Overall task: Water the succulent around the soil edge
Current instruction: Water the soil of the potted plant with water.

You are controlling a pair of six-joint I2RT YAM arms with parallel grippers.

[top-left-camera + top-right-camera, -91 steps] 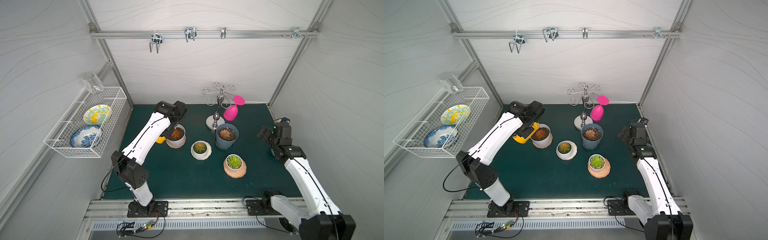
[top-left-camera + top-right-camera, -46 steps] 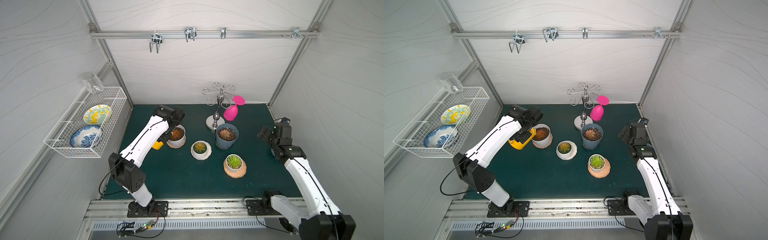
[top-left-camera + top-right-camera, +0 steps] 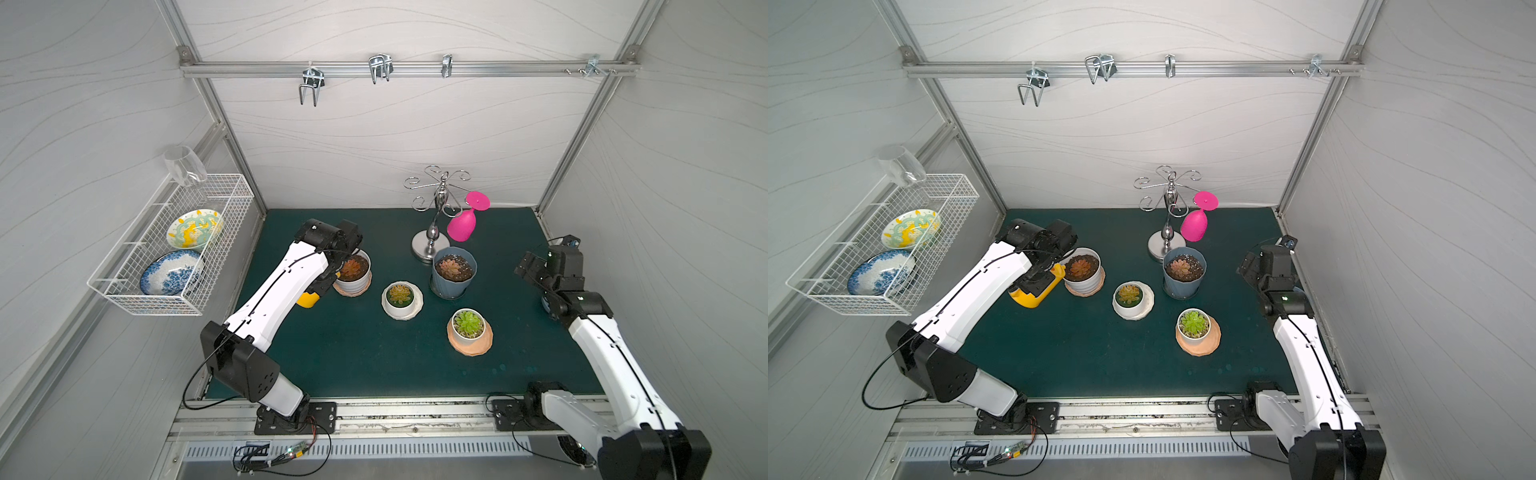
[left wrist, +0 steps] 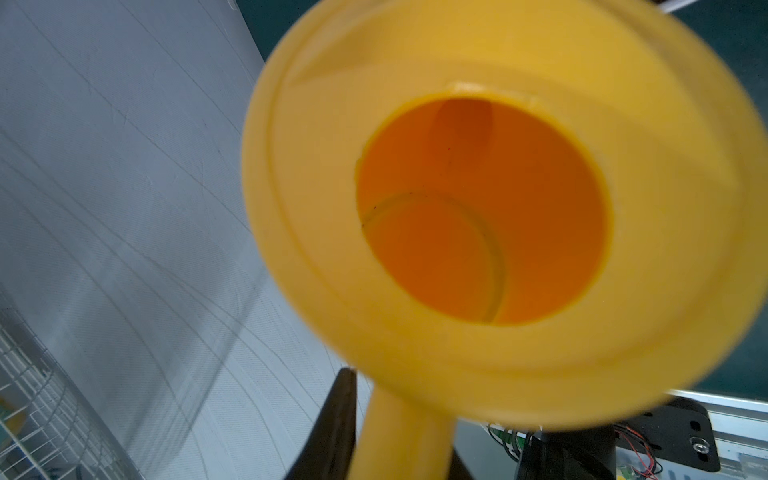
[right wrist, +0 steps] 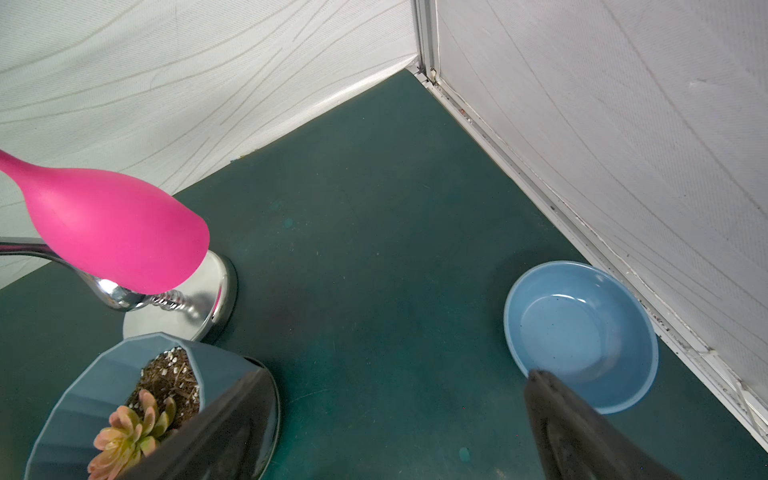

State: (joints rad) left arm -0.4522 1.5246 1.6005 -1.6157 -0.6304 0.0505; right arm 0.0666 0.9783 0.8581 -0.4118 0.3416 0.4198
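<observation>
My left gripper (image 4: pixel 401 432) is shut on the handle of a yellow watering can (image 4: pixel 478 232), whose open top fills the left wrist view. In both top views the watering can (image 3: pixel 1034 291) hangs low at the left of the mat. Its spout points at the rim of a white pot with a reddish-brown succulent (image 3: pixel 1080 268) (image 3: pixel 353 268). The left arm covers most of the can (image 3: pixel 306 299) in a top view. My right gripper (image 5: pixel 397 378) (image 3: pixel 1246 266) stands open and empty near the right wall.
Also on the green mat are a blue pot (image 3: pixel 453 270), a low white pot (image 3: pixel 401 299) and a green succulent on a terracotta saucer (image 3: pixel 469 328). A metal stand (image 3: pixel 434 224) holds a pink glass (image 3: pixel 463 226). A blue bowl (image 5: pixel 582 332) lies by the right wall. A wire basket (image 3: pixel 174 249) hangs on the left wall.
My left arm has drawn back toward the front left, carrying the watering can away from the white pot and lower. The right arm has not moved.
</observation>
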